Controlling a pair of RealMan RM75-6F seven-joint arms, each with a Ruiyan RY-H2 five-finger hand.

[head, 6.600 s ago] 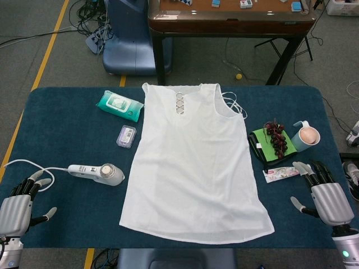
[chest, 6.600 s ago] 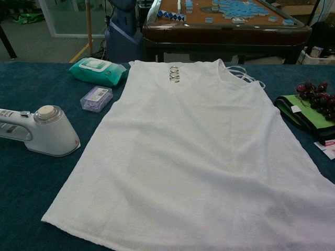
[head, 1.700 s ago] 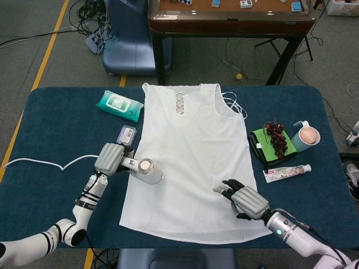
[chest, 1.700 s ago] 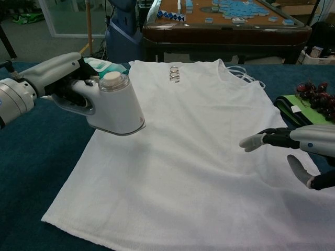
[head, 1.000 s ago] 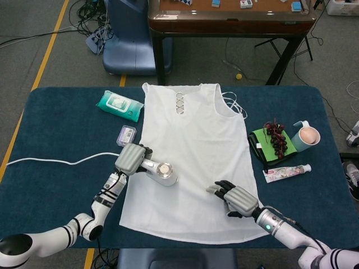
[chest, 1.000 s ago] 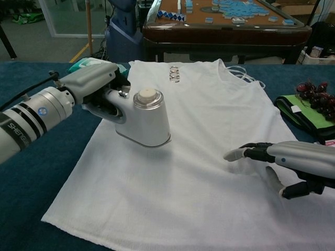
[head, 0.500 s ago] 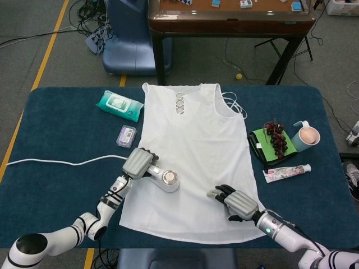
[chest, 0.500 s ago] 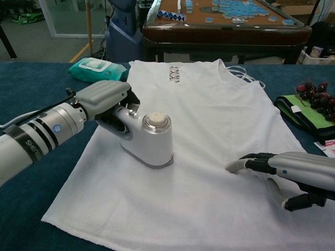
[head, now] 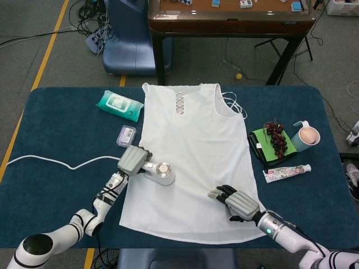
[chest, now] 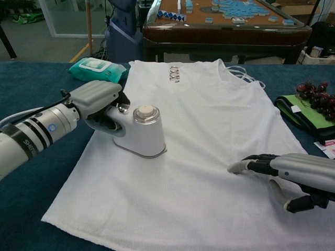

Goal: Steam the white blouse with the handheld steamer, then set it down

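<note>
Where yellow floor tape (head: pixel 47 56) runs, blue-clothed table (head: pixel 56 117) under white blouse (head: pixel 196 151).

1. Teal pack of wet wipes (head: pixel 119 105) sits upper left on the blue table (head: pixel 56 123).
2. Small purple box (head: pixel 126 135) lies just below it.
3. Right side: bunch of dark grapes (head: pixel 276 138) on a green cloth (head: pixel 261 144), with a cup (head: pixel 305 136) beside them.
4. A tube (head: pixel 287 173) lies below those.
5. Brown table (head: pixel 230 17) along the top edge.
</note>
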